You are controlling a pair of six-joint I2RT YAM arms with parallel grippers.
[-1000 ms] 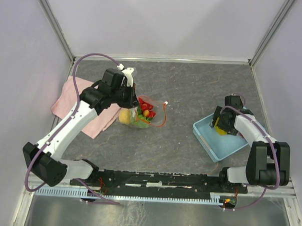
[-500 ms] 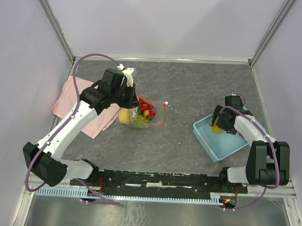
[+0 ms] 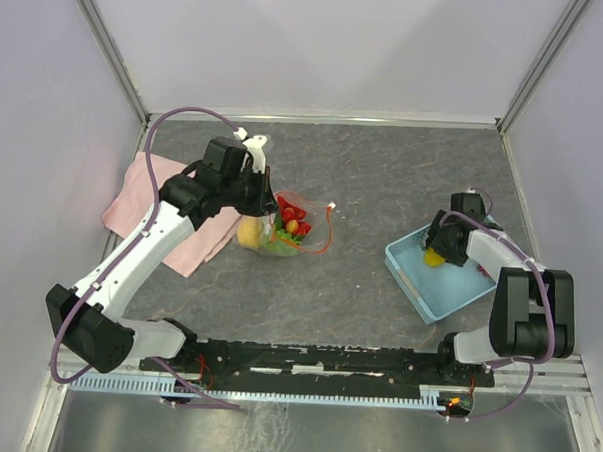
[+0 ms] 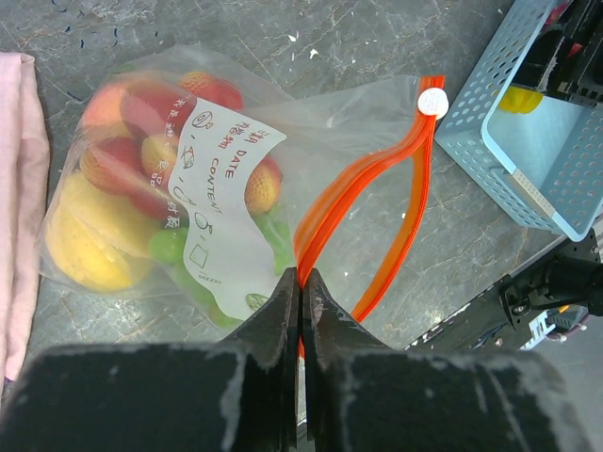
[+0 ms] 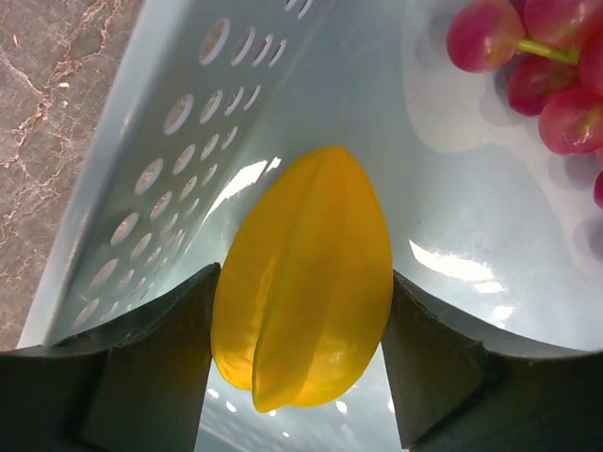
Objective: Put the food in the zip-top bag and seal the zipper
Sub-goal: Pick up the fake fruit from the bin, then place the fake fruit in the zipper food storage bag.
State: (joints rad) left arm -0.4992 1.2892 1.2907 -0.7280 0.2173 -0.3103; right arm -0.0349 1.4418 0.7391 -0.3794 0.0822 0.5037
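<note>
One shift: right claw (image 5: pixel 300 363) nudged its yellow fruit (image 5: pixel 303 273) leftward.

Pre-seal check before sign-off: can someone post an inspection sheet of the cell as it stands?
Surface: grey marbled table.
Job's things: zip-top bag is held up by its rim and holds toy fruit; zipper gapes open; yellow fruit and red grapes are in the light-blue basket.
Clutter: pink cloth beside the bag, below the left arm.
Grippers: left claw pinched shut on the zipper; right claw closing around the yellow fruit.
Cables: purple cable looped along each arm, apart from the bag.
Surroundings: plain pale walls; nothing else seen.
</note>
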